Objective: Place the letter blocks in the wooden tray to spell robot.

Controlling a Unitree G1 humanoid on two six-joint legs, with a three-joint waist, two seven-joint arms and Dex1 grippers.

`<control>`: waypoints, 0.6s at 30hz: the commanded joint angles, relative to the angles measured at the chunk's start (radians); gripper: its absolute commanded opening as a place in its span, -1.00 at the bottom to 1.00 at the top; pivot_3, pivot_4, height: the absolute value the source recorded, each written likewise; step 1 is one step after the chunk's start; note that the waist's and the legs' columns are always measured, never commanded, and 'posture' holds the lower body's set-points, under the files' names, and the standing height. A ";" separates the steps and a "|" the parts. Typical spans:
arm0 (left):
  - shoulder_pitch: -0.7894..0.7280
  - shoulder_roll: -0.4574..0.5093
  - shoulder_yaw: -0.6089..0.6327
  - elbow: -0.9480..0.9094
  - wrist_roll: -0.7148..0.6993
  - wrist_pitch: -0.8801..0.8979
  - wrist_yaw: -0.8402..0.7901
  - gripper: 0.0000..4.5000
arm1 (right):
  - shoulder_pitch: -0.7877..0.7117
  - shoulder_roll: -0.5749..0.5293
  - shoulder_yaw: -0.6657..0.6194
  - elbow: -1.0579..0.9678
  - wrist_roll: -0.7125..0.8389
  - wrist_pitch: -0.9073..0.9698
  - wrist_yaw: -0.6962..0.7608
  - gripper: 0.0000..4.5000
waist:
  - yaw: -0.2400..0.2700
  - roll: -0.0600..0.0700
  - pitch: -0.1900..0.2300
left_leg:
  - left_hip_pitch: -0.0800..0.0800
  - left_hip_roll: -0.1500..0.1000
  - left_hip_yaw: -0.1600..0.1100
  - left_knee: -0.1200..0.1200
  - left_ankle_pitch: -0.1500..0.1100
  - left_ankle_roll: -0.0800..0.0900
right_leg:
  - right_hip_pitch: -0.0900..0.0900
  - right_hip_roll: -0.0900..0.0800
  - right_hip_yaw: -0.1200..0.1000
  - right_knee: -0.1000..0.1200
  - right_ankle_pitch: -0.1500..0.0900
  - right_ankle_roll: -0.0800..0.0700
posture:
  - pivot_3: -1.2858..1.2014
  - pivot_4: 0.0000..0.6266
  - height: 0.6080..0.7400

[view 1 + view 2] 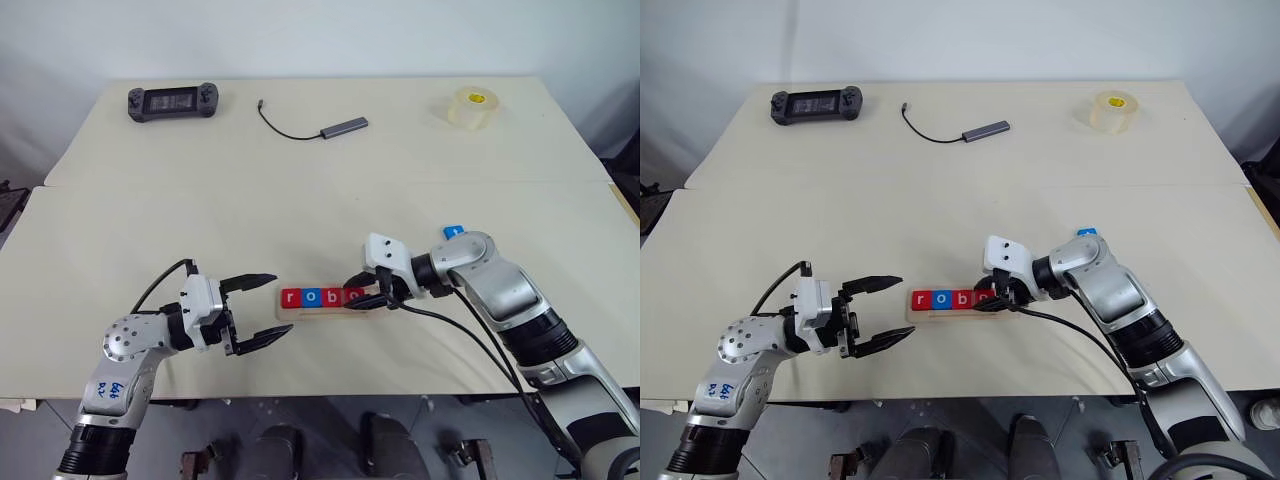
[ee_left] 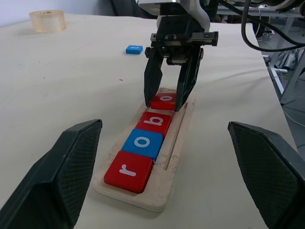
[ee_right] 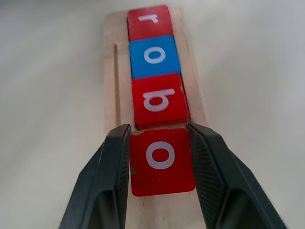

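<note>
My right gripper [image 2: 170,98] is straddling the red o [image 3: 161,161] in the tray [image 2: 177,157], fingers hugging its sides, right after red r [image 2: 128,171], blue o [image 2: 143,143] and red b [image 2: 154,122]. My left gripper [image 1: 262,312] is hanging wide open beside the tray. Blue t [image 2: 134,49] is lying apart on the table [image 1: 330,190].

Bright even overhead light, soft faint shadows, no glare, wrist views blurred at near edges

Black jaws flank red o block [image 3: 162,161] behind r, o, b on wooden tray [image 3: 112,67]
</note>
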 commanded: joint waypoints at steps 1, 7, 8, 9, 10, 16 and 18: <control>0.010 0.010 0.023 -0.044 -0.018 0.001 0.009 1.00 | -0.007 0.013 -0.028 -0.020 0.019 -0.013 -0.007 0.38 | 0.000 0.000 0.000 | 0.000 0.000 0.000 0.000 0.000 0.000 | 0.000 0.000 0.000 0.000 0.000 0.000 | 0.03 -0.52 1.00; 0.003 0.006 0.020 -0.041 -0.016 0.002 0.011 1.00 | 0.017 -0.039 -0.108 -0.096 0.083 0.017 0.009 1.00 | 0.004 0.000 0.000 | 0.000 0.000 0.000 0.000 0.000 0.000 | 0.000 0.000 0.000 0.000 0.000 0.000 | 0.03 -0.52 1.00; 0.002 0.005 0.019 -0.039 -0.015 0.001 0.011 1.00 | 0.022 -0.047 -0.114 -0.104 0.090 0.022 0.011 1.00 | 0.005 0.000 0.000 | 0.000 0.000 0.000 0.000 0.000 0.000 | 0.000 0.000 0.000 0.000 0.000 0.000 | 0.03 -0.52 1.00; 0.000 0.005 0.019 -0.037 -0.015 0.001 0.010 1.00 | 0.029 -0.056 -0.121 -0.110 0.094 0.027 0.007 1.00 | 0.004 0.000 0.000 | 0.000 -0.001 -0.001 0.000 0.000 0.000 | 0.000 -0.001 -0.001 0.000 0.000 0.000 | 0.03 -0.52 1.00; -0.001 0.004 0.017 -0.035 -0.014 0.000 0.009 1.00 | 0.040 -0.068 -0.128 -0.114 0.094 0.034 0.002 0.90 | 0.003 0.000 0.000 | 0.000 -0.001 0.000 0.000 0.000 0.000 | 0.001 -0.001 -0.001 -0.001 0.000 0.000 | 0.03 -0.52 1.00; -0.013 0.000 0.010 -0.020 -0.013 -0.004 0.002 1.00 | 0.107 -0.120 -0.122 -0.113 0.058 0.027 -0.024 0.11 | 0.001 0.000 0.000 | 0.000 0.000 0.000 0.000 0.000 0.000 | 0.000 -0.001 0.000 -0.001 0.000 0.000 | 0.03 -0.52 1.00; -0.016 0.000 0.010 -0.017 -0.013 -0.004 -0.001 1.00 | 0.121 -0.118 -0.109 -0.109 0.045 0.016 -0.029 -0.21 | -0.001 0.000 0.000 | 0.000 0.000 0.001 0.000 0.000 0.000 | 0.000 0.000 0.000 0.000 0.000 0.000 | 0.03 -0.52 1.00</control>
